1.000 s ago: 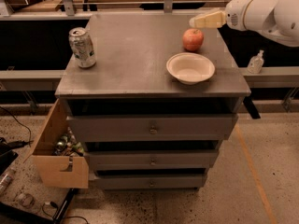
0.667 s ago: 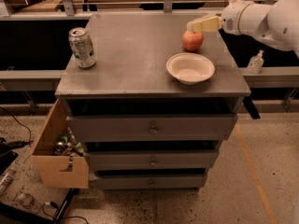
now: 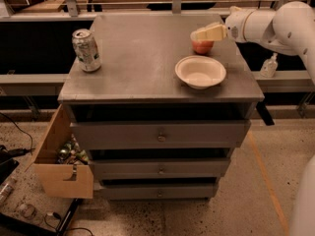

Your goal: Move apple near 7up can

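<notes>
- Cabinet (image 3: pixel 142 58), grey: its flat top is the route. The stretch from right rear to left rear looks free for a straight carry.
- Arm (image 3: pixel 275 26), white, reaches in from the right. Its gripper (image 3: pixel 209 33) sits low over the apple (image 3: pixel 202 46) at the top's right rear. Whether the gripper is open or closed on the fruit cannot be told.
- Bowl (image 3: pixel 179 75), white, sits just in front of the apple and is judged the main hazard. A lift straight up before any sideways travel would keep clear of its rim.
- Can (image 3: pixel 86 49) stands upright at the left rear, well apart from the apple. It looks light and easy to tip, so the fruit is best set down just beside it, not against it.
- Apple, round and likely to roll: a hold centred across its widest part and a gentle release on the flat top should keep it in place.
- Count: one cabinet, one arm, three drawers (image 3: pixel 160 135), one cardboard box (image 3: pixel 54 146) at the cabinet's lower left, one bowl, one can, one bottle (image 3: pixel 269 65) on the ledge beyond the right edge, one apple, one gripper.
</notes>
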